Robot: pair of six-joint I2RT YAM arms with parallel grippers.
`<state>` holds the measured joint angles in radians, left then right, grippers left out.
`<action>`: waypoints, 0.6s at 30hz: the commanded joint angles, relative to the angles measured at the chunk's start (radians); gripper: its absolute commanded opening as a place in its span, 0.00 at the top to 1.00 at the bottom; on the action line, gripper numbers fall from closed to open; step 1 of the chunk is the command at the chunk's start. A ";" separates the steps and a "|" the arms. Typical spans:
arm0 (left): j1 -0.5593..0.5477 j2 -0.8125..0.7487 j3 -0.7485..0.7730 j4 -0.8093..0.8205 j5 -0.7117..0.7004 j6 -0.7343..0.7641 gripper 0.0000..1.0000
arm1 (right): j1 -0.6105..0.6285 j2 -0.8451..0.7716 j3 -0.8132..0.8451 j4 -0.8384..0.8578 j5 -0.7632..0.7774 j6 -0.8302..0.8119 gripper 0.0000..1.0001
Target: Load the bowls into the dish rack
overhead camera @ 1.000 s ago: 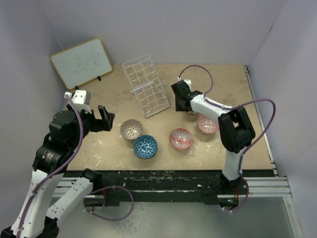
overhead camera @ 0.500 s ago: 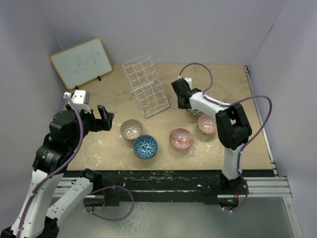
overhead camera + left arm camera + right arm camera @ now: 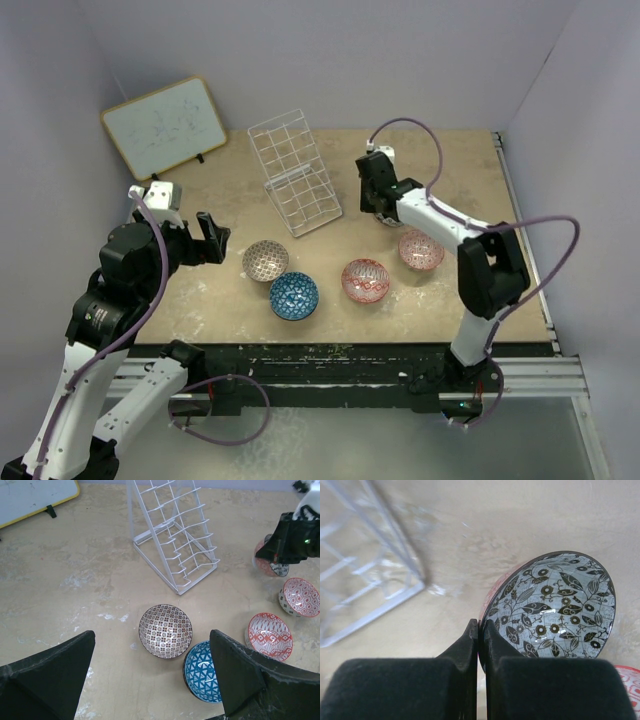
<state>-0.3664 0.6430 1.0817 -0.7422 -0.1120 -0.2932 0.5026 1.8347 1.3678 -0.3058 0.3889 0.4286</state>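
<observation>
**Desk:** Status from the overhead view?

**Operator:** I count five bowls, none of them in the dish rack (image 3: 295, 175). It stands bare at the back of the table (image 3: 450, 160), right of the whiteboard (image 3: 165, 125). The brown bowl (image 3: 266, 260), blue bowl (image 3: 294, 296), red bowl (image 3: 366, 280) and pink bowl (image 3: 420, 250) sit on the table in front of it. The right gripper (image 3: 374, 198) is reached forward just right of the rack, over the floral bowl (image 3: 390, 222). The left gripper (image 3: 212, 238) hangs raised at the left, well apart from everything.

**Desk:** Left wrist view?

**Operator:** Its fingers (image 3: 50, 675) are spread wide with nothing between them, looking down on the brown and blue bowls. At far right I see the other arm at the floral bowl's rim, near the rack's foot.

**Desk:** Right wrist view?

**Operator:** The pads (image 3: 465, 650) are pressed together on the floral bowl's rim, pinching it, and the bowl is tilted. I cannot tell whether it is clear of the table. My judgement is that the first bowl is gripped, loading has not begun, and all five bowls are left.
</observation>
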 commanded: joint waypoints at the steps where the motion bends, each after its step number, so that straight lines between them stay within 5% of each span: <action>1: 0.006 -0.003 0.002 0.028 -0.008 0.010 0.01 | -0.004 -0.190 -0.012 0.158 -0.097 0.036 1.00; 5: 0.007 -0.001 0.001 0.034 -0.001 0.010 0.01 | -0.005 -0.334 -0.099 0.299 -0.235 0.114 1.00; 11: 0.007 0.018 0.014 0.044 0.012 0.021 0.01 | -0.004 -0.499 -0.319 0.736 -0.464 0.290 1.00; 18: 0.007 0.023 0.029 0.041 0.022 0.024 0.01 | 0.003 -0.492 -0.546 1.243 -0.476 0.557 1.00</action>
<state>-0.3664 0.6678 1.0817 -0.7418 -0.1062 -0.2905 0.5037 1.3384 0.9112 0.4778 -0.0502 0.7826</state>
